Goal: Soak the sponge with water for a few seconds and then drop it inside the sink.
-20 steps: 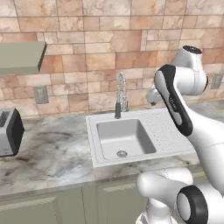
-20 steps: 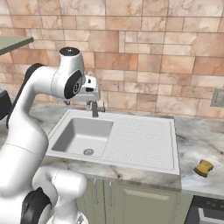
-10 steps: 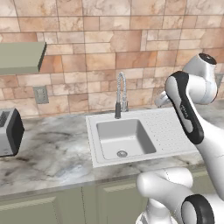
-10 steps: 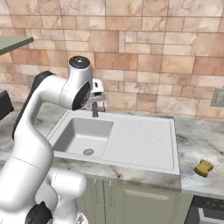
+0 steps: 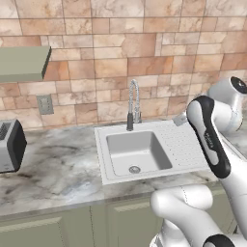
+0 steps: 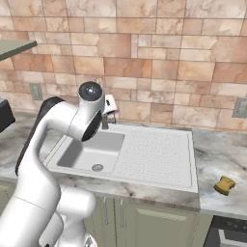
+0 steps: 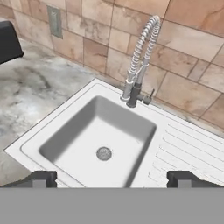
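While lying flat, sponge (image 6: pixel 225 185) angles toward sink (image 6: pixel 159 159).

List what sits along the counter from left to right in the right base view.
Wall outlet → basin of the sink with its drain → ribbed drainboard → sponge on the marble counter.

The robot arm (image 6: pixel 43 159) is built of smooth, glossy white rounded shells, thick and tubular, joined by dark charcoal bands at the joints. One joint ends in a round dark grey cap with a shiny highlight. A long black strip runs along one link. The gripper (image 7: pixel 112 178) has two small, dark grey, blocky fingertips (image 7: pixel 41 178).
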Available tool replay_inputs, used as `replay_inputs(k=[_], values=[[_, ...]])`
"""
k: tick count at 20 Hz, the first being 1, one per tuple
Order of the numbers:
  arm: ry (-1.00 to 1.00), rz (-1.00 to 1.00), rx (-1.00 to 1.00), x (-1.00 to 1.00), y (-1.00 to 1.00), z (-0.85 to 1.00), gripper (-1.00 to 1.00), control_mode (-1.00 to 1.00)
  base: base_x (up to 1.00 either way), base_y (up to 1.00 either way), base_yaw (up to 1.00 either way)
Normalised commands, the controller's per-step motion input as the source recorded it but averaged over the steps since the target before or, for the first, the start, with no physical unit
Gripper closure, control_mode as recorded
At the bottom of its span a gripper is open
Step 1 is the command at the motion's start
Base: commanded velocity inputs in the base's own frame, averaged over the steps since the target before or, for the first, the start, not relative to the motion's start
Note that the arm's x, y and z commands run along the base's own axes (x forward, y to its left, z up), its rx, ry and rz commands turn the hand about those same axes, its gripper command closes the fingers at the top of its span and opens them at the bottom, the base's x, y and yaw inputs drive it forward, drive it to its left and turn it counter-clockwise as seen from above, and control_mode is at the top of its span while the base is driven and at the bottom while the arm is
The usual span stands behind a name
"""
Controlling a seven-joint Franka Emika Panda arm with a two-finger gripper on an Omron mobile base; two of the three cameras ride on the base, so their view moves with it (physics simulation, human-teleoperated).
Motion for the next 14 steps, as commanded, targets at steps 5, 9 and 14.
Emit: replay_inputs(k=[5,9,14], values=[[-0.09,0.0,0.03,0.0,-0.1,0.0,-1.0,-1.0,0.0,0.0,0.0],[-0.06,0.0,0.1,0.0,-0.17,0.0,-1.0,-1.0,0.0,0.0,0.0],[-0.04,0.0,0.12,0.02,-0.09,0.0,-1.0,-1.0,0.0,0.0,0.0]])
